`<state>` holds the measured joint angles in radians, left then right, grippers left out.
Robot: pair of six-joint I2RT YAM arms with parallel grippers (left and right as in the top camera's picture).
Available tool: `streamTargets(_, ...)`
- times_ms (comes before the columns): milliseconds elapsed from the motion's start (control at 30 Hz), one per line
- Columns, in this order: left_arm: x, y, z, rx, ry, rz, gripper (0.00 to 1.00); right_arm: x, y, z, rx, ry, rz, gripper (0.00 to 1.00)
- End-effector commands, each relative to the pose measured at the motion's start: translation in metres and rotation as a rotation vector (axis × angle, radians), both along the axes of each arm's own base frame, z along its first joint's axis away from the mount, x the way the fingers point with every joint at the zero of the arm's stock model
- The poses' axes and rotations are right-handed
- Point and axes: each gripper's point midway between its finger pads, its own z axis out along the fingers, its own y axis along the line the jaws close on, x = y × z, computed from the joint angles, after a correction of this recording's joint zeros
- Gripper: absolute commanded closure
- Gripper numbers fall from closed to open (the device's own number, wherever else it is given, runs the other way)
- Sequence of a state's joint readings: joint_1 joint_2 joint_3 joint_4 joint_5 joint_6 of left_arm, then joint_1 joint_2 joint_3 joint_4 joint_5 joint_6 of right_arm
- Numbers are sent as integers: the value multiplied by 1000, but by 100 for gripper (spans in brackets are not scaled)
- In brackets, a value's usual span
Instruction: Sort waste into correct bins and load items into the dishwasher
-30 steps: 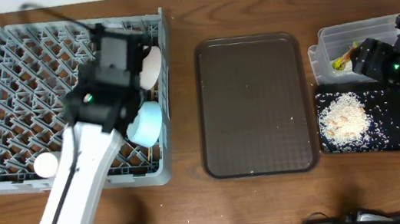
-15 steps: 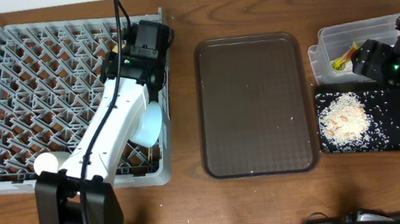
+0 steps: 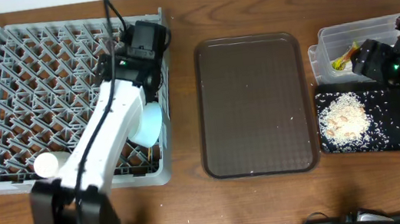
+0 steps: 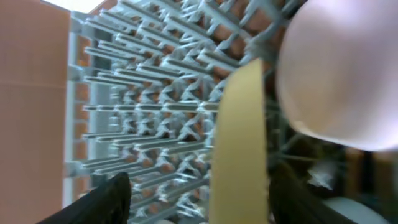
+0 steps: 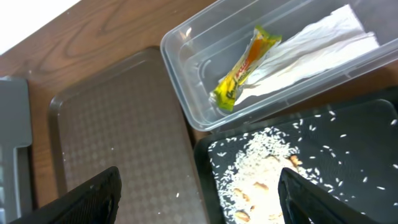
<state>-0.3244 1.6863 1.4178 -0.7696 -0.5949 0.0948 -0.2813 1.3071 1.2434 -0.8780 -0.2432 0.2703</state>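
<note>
My left gripper (image 4: 202, 196) hangs over the right side of the grey dishwasher rack (image 3: 27, 96). Its jaws are open, with the yellow plate (image 4: 239, 143) standing on edge between them among the pegs. The white bowl (image 4: 336, 74) stands just to the plate's right. A light-blue bowl (image 3: 149, 123) and a small white cup (image 3: 45, 165) also sit in the rack. My right gripper (image 5: 202, 196) is open and empty above the seam between the clear bin and the black bin (image 5: 367, 143), which holds rice scraps (image 5: 267, 165). The clear bin (image 5: 186, 93) holds the wrapper (image 5: 244, 65) and napkin (image 5: 323, 43).
The large dark brown serving tray (image 3: 253, 105) lies between the rack and the two bins, with a few rice grains on it. My left arm (image 3: 103, 140) stretches across the rack's right half. A few grains lie on the wooden table (image 3: 197, 205) near the front edge.
The left arm lowered over the rack's right side. Its jaws went from shut to open around the plate. The right arm has not moved.
</note>
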Motion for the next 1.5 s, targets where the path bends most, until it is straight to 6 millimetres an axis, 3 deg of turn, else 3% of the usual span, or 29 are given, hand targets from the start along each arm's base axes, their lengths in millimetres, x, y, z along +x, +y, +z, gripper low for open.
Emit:
streamTargets(0, -16, -30, 42, -300, -121, -24, 25, 5, 23, 9, 67, -45, 109, 22)
streamTargets(133, -42, -53, 98, -559, -229, -121, 21, 9, 56, 18, 98, -104, 289, 13)
streamTargets(233, -64, -48, 136, -647, -333, -128, 17, 7, 87, 20, 94, -120, 419, 11)
streamTargets(333, -87, -37, 163, -693, -414, -101, 14, 4, 123, 21, 78, -135, 548, 9)
streamTargets(400, -104, -32, 172, -698, -434, -107, 13, 2, 148, 24, 67, -154, 624, 1)
streamTargets(467, -117, -28, 175, -696, -434, -107, 13, 2, 167, 27, 39, -178, 675, 1)
streamTargets(700, -130, -24, 172, -689, -413, -99, 12, -1, 197, 27, -30, -199, 741, 1)
streamTargets(1133, -126, -25, 167, -684, -395, -94, 12, -4, 203, 27, -30, -198, 760, 1)
streamTargets(1267, -126, -25, 167, -684, -395, -94, 12, -13, 190, 19, -92, -153, 768, 1)
streamTargets(1467, -125, -25, 166, -683, -391, -93, 12, -32, 164, 50, -241, -295, 750, 1)
